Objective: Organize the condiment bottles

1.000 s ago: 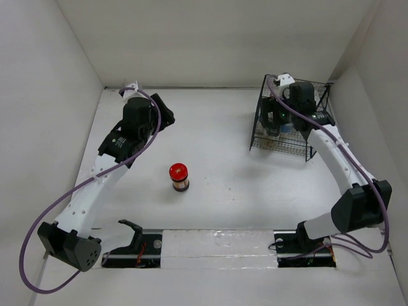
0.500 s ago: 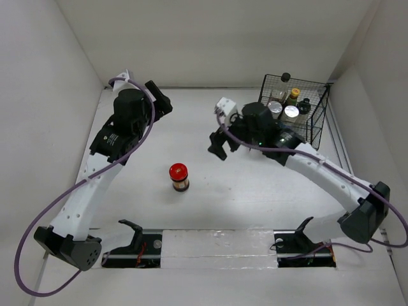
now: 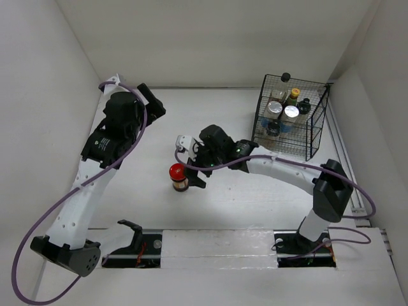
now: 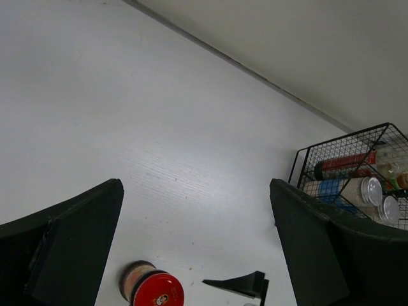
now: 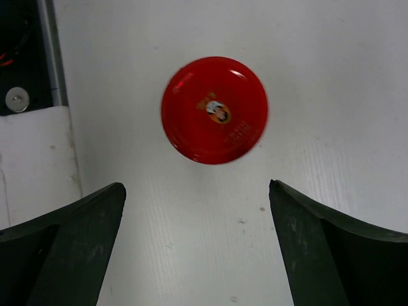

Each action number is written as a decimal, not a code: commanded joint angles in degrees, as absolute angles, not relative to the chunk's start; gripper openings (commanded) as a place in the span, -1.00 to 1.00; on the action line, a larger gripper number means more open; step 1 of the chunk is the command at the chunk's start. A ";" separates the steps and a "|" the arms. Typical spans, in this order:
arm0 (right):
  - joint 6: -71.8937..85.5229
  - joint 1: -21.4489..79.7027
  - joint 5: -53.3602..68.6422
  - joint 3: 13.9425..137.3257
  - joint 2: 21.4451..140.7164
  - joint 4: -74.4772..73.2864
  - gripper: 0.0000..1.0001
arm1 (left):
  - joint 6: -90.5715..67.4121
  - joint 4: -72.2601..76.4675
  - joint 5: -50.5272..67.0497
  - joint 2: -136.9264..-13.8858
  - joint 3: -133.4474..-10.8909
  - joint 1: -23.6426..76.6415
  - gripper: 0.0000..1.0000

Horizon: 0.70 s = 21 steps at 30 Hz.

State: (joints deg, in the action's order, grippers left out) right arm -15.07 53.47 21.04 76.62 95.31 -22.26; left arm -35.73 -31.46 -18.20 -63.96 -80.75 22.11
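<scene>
A red-lidded jar (image 3: pixel 179 177) stands alone in the middle of the table. My right gripper (image 3: pixel 189 164) hovers just beside and above it, open and holding nothing. In the right wrist view the red-lidded jar (image 5: pixel 214 109) lies ahead of the right gripper (image 5: pixel 197 191), outside its jaws. My left gripper (image 3: pixel 152 101) is raised at the back left, open and empty. From the left wrist the red-lidded jar (image 4: pixel 153 290) shows far below the left gripper (image 4: pixel 196 188). The other condiment bottles (image 3: pixel 284 109) stand inside the black wire basket (image 3: pixel 280 145).
The basket sits at the back right near the right wall; it also shows in the left wrist view as the black wire basket (image 4: pixel 357 172). White walls close the table on the left, back and right. The arm bases (image 3: pixel 137 245) line the near edge.
My right arm has swung from near the basket leftward across the table to the red-lidded jar, jaws wide. My left gripper has opened and drawn slightly back to the left.
</scene>
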 commanded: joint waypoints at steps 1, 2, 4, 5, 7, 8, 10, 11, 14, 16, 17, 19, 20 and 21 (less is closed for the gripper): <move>-18.11 55.63 25.40 80.51 96.41 -21.36 1.00 | -36.30 -31.99 -19.86 -61.61 -81.12 21.97 0.91; -18.11 55.63 25.40 81.38 97.20 -21.36 1.00 | -36.30 -31.99 -19.86 -61.61 -81.12 21.97 0.93; -17.58 55.63 25.40 82.09 99.66 -20.05 1.00 | -36.30 -31.99 -20.39 -61.61 -81.12 21.97 0.93; -16.80 55.63 25.40 82.61 100.45 -18.56 1.00 | -36.30 -31.99 -20.39 -61.61 -81.12 21.97 0.93; -16.18 55.63 25.40 84.01 102.99 -17.32 1.00 | -35.69 -31.47 -20.39 -61.61 -81.12 21.97 0.93; -16.17 55.63 25.40 84.02 103.88 -16.53 1.00 | -35.68 -31.46 -19.78 -61.61 -80.43 21.97 0.93; -15.12 55.63 25.40 86.12 106.77 -14.86 1.00 | -35.68 -30.86 -19.78 -61.08 -79.81 21.97 0.93; -15.12 55.63 25.40 86.65 107.66 -14.33 1.00 | -35.68 -30.85 -19.17 -61.08 -79.11 21.97 0.93; -14.41 56.16 25.40 87.71 110.47 -12.14 1.00 | -35.68 -30.32 -19.16 -61.08 -78.57 21.97 0.93; -13.80 56.16 25.40 87.71 111.01 -10.82 0.94 | -35.68 -30.32 -19.16 -61.08 -78.57 21.97 0.93; -13.28 56.16 25.40 88.32 111.88 -10.81 0.67 | -35.68 -30.32 -19.16 -61.08 -78.57 21.97 0.93; -13.27 56.16 24.53 88.33 111.88 -10.81 0.32 | -35.68 -30.32 -19.69 -61.08 -78.57 21.97 0.93; -13.27 56.16 23.56 88.33 111.88 -10.81 0.15 | -35.16 -30.32 -19.69 -61.08 -78.57 21.97 0.93; -13.27 56.16 23.03 88.33 110.14 -10.81 -0.05 | -35.16 -29.71 -19.69 -61.08 -78.57 21.97 0.93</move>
State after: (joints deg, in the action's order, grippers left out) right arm -13.93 55.64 23.62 85.10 112.27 -15.31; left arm -35.83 -31.97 -18.94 -62.33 -78.70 22.11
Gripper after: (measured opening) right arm 0.755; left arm 0.964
